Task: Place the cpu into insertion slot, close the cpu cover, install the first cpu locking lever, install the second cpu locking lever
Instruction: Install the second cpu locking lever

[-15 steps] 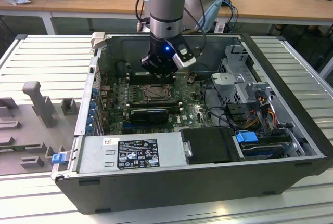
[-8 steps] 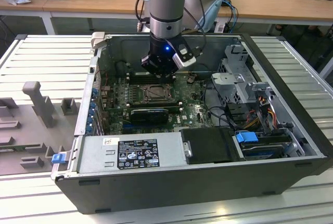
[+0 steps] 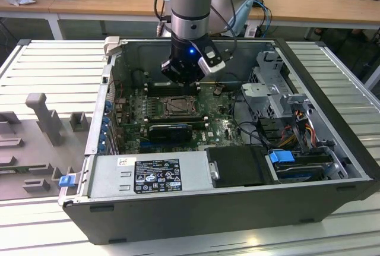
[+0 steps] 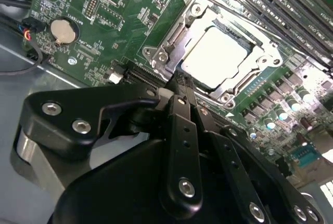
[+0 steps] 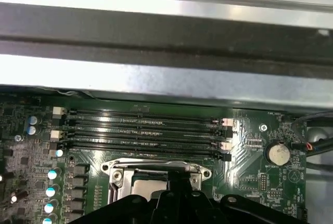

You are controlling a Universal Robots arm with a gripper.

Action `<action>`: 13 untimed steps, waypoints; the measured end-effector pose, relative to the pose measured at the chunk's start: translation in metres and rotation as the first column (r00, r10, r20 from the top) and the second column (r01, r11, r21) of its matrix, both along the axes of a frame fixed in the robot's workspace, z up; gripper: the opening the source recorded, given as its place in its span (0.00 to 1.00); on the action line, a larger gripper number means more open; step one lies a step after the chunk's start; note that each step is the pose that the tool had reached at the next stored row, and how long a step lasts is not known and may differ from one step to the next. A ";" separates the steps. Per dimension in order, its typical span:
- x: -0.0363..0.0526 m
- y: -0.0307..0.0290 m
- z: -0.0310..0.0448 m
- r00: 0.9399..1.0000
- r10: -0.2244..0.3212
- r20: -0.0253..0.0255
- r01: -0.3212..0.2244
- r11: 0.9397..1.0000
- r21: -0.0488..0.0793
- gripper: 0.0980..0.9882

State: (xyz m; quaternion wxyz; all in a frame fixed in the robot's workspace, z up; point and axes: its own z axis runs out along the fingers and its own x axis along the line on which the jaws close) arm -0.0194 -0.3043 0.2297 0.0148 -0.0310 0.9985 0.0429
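Observation:
The cpu [image 4: 216,57] lies flat in the insertion slot [image 4: 195,8] on the green board, its pale face showing through the cut-out of the cpu cover [image 4: 169,39], which lies down over it. My gripper [image 4: 179,81] is shut with nothing between its black fingers, and its tip is at the socket's edge; I cannot tell whether it touches. In the exterior view the gripper [image 3: 183,79] hangs inside the open computer case just behind the insertion slot [image 3: 173,107]. The first wrist view shows the gripper [image 5: 177,174] over the cpu [image 5: 148,185].
Long black memory slots [image 5: 145,128] run beside the socket, under the case's metal wall [image 5: 166,73]. A coin battery [image 4: 64,30] sits on the board. The power supply [image 3: 148,173], drive bays and cables [image 3: 297,125] crowd the case. Grey fixtures [image 3: 41,119] stand at the exterior view's left.

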 end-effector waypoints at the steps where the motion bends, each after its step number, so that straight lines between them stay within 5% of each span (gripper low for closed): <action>1: 0.0000 -0.0007 0.0000 1.000 0.000 0.000 0.000 1.000 0.000 0.01; 13: 0.0000 -0.0143 -0.0008 1.000 0.000 0.000 0.000 1.000 0.000 0.01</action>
